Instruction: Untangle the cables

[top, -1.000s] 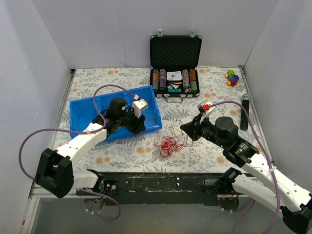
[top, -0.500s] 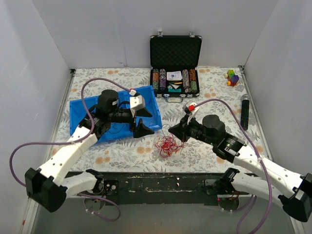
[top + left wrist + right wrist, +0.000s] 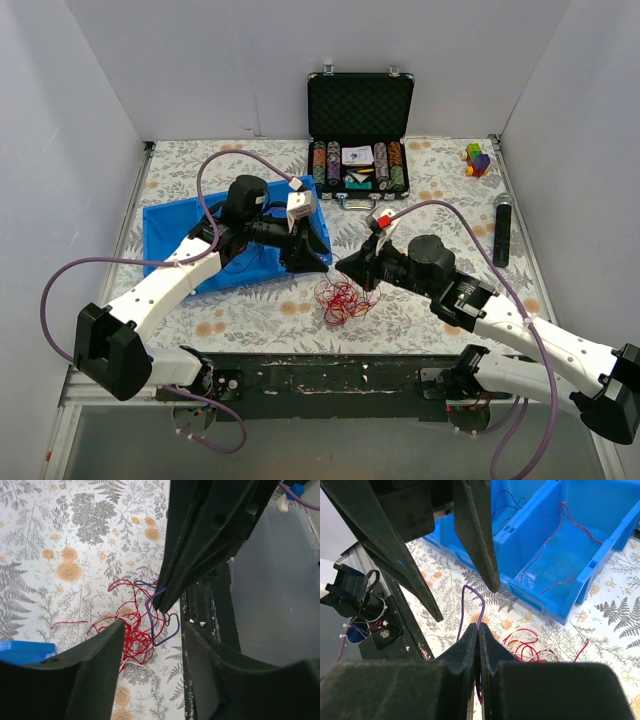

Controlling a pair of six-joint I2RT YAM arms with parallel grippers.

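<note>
Two grippers nearly meet beside the right corner of the blue bin [image 3: 170, 225]: the right gripper [image 3: 345, 268] pinched tight on a purple cable [image 3: 472, 592] looped above the red cables [image 3: 342, 297] heaped on the table [image 3: 250, 305] toward its near edge, the left gripper [image 3: 312, 250] spread apart, holding nothing.

You are looking into a booth of plain white panels. The back wall [image 3: 300, 50] stands right behind the open black case [image 3: 360, 105]. The left wall [image 3: 60, 150] and the right wall [image 3: 590, 120] close in well to either side of the case. The desk [image 3: 200, 160] under the case wears a cloth printed with grey ferns and orange blossoms. Nearer to you than the case, that cloth ends at a scuffed black rail [image 3: 330, 375], and beyond the rail you see grey floor [image 3: 330, 450]. The light is soft and even, with only faint shadows around the case.
</note>
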